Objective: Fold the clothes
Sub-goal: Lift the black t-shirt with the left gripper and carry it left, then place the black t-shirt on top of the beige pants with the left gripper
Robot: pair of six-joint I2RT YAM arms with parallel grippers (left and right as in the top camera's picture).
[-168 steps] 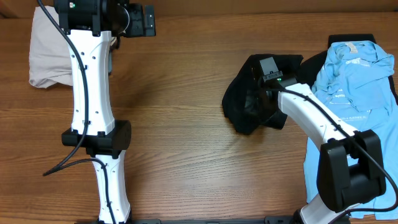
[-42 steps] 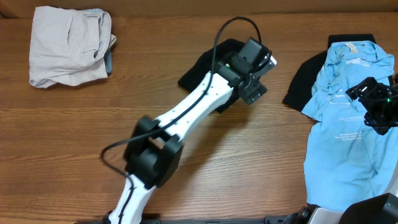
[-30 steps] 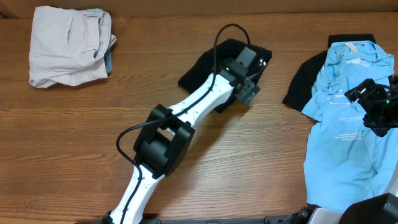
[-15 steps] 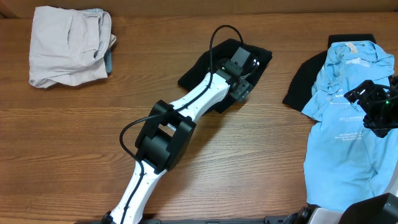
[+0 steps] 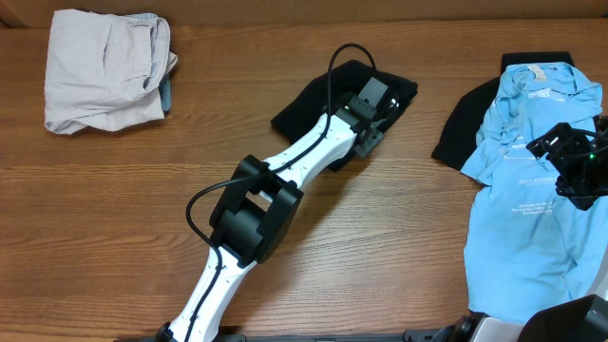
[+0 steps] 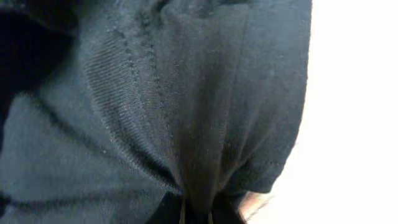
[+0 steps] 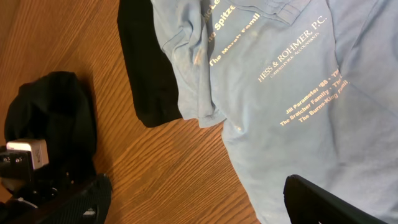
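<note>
A crumpled black garment [image 5: 309, 103] lies at the table's middle back. My left gripper [image 5: 373, 103] sits on its right part. In the left wrist view, black knit cloth [image 6: 155, 93] fills the frame and a ridge of it is pinched in my shut left gripper [image 6: 196, 214]. At the right lie light-blue T-shirts [image 5: 532, 190] with small white print [image 7: 292, 56], over another black cloth [image 5: 458, 133]. My right gripper [image 5: 573, 163] hovers open above them, with nothing between its fingers [image 7: 81, 199]. Folded beige trousers [image 5: 104, 68] rest at the back left.
The left arm [image 5: 285, 176] stretches diagonally across the wooden table [image 5: 114, 209] from the front edge. The blue shirts lie on the table's right side. The right wrist view also shows the black garment [image 7: 53, 118] at its left edge.
My left gripper has settled onto the black garment and shut on a fold of it. The right gripper has risen, moved over the blue shirts and opened.
</note>
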